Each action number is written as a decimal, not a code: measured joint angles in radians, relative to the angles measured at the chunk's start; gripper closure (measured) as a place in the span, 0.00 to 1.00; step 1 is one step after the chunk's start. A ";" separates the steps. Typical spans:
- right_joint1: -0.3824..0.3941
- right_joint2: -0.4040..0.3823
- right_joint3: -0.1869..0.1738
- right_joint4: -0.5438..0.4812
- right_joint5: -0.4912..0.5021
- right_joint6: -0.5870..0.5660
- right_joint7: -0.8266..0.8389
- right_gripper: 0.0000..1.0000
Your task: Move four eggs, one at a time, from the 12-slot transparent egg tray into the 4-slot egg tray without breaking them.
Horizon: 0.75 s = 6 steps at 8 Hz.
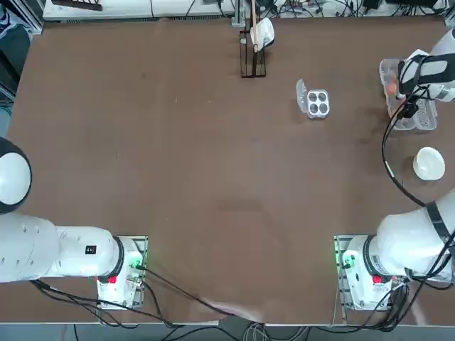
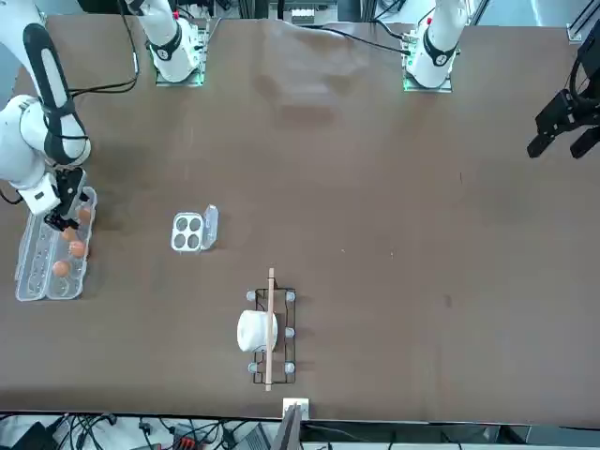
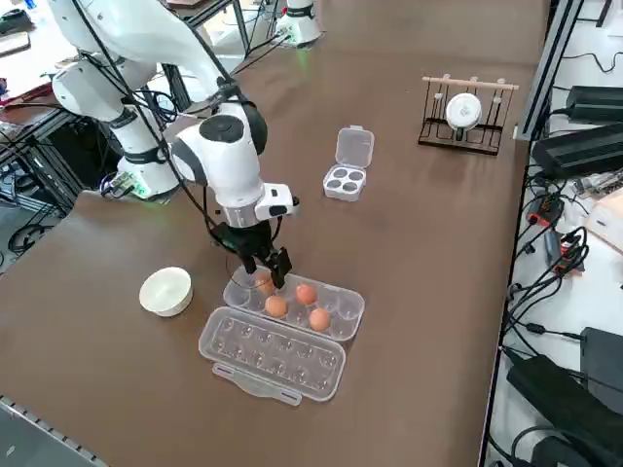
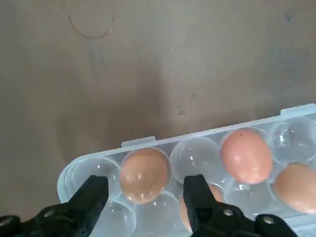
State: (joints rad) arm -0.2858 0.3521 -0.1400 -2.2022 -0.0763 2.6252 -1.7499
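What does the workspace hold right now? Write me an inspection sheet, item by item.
Surface: brown table, no spills seen.
Job's things: four eggs sit in the 12-slot transparent egg tray, lid folded open; the 4-slot egg tray has all cups vacant, flap open.
Clutter: white bowl; dark wire rack with a wooden bar and a white object.
Grippers: right hand open, fingers either side of an egg near the carton's end, not closed on it.
Cables: black cable hanging along the right arm; bundles past the table edges.
Surroundings: nothing seen of people.
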 joint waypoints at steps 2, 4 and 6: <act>-0.006 0.019 0.000 0.000 0.000 0.011 -0.005 0.08; -0.009 0.025 0.000 0.000 0.000 0.012 -0.006 0.11; -0.012 0.033 0.000 0.000 0.000 0.013 -0.007 0.15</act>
State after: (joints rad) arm -0.2981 0.3846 -0.1398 -2.2022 -0.0763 2.6386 -1.7570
